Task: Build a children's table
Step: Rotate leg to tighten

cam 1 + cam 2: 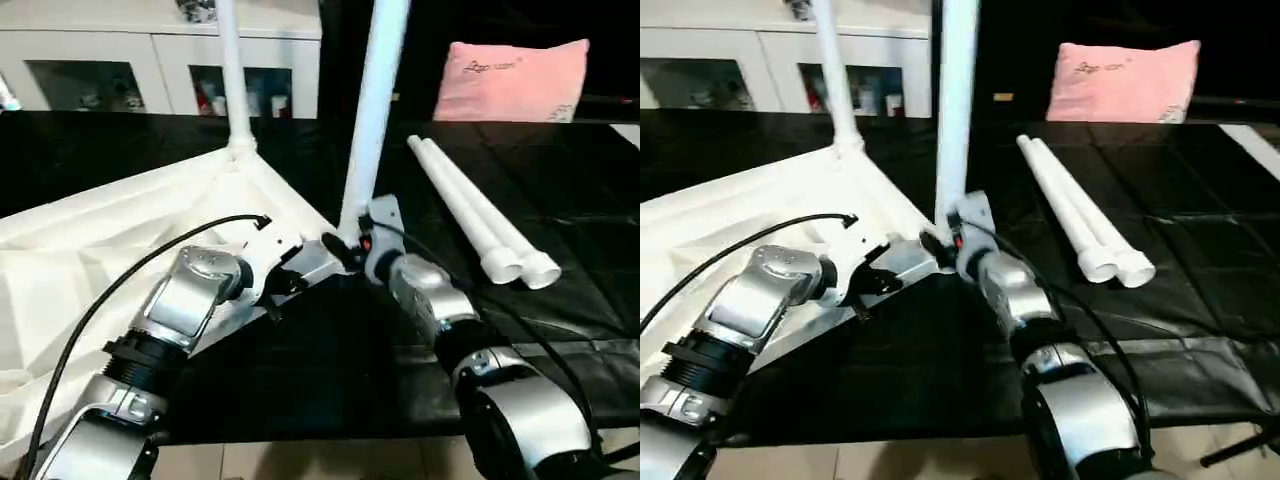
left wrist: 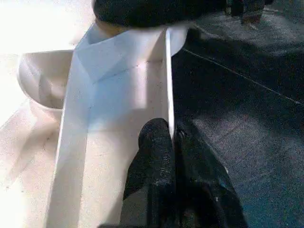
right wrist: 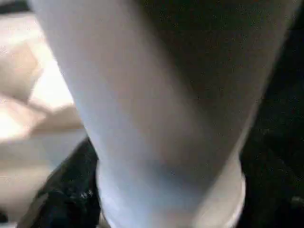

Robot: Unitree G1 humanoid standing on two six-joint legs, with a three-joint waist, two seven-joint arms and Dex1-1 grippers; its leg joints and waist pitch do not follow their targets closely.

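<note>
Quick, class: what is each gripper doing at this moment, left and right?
Left gripper: closed, pinching the tabletop's rim.
Right gripper: at the base of the upright leg; partly open; whether opening or closing cannot be told.

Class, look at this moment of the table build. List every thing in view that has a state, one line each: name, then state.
tabletop: upside down on the black mat, ribbed underside up.
far leg: upright in its corner socket.
near leg: upright at the near corner, right hand at its base.
two spare legs: lying side by side on the mat, unfitted.
left hand: shut on the tabletop's rim.
cabinet: doors closed.
</note>
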